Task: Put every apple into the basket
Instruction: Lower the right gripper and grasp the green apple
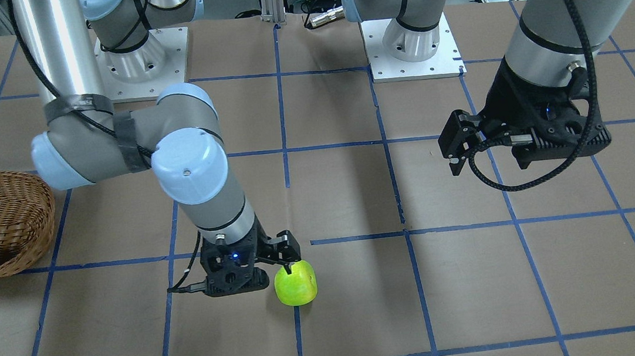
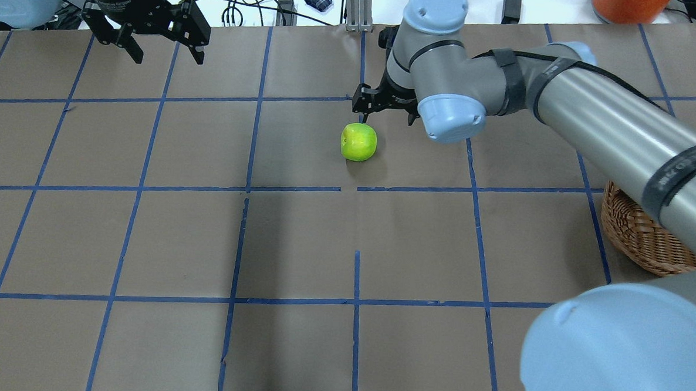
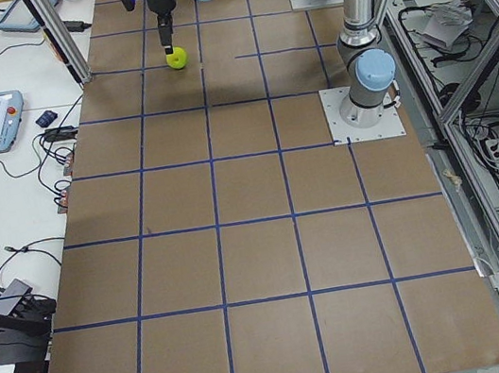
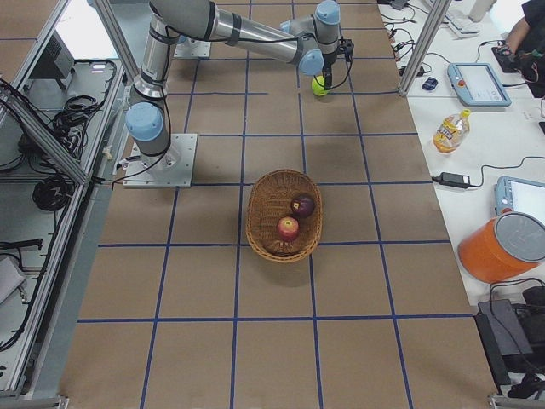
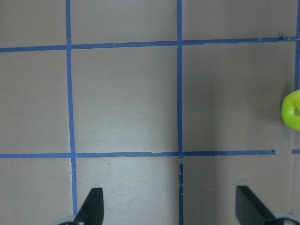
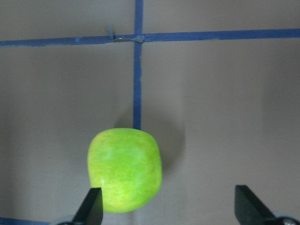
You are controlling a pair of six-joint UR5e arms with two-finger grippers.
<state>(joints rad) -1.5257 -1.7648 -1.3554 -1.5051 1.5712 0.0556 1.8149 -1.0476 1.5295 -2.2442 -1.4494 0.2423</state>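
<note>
On the bench point(image 1: 365, 291), green apple point(image 6: 125, 168) sits near right end effector point(image 6: 169, 206), wide open and empty; probably firm, smooth, roll-prone, so pinch across its widest middle.

Lime-green round apple point(image 4: 320, 85) is lying well apart, at 12 o'clock in the exterior right view, from oval light-brown wicker basket point(image 4: 253, 223), which is holding two dark red apples point(image 4: 302, 204) point(image 4: 289, 228).

One apple point(image 1: 295, 283) is lime green, two apples point(image 4: 302, 204) dark red, basket point(image 4: 266, 209) light-brown.
</note>
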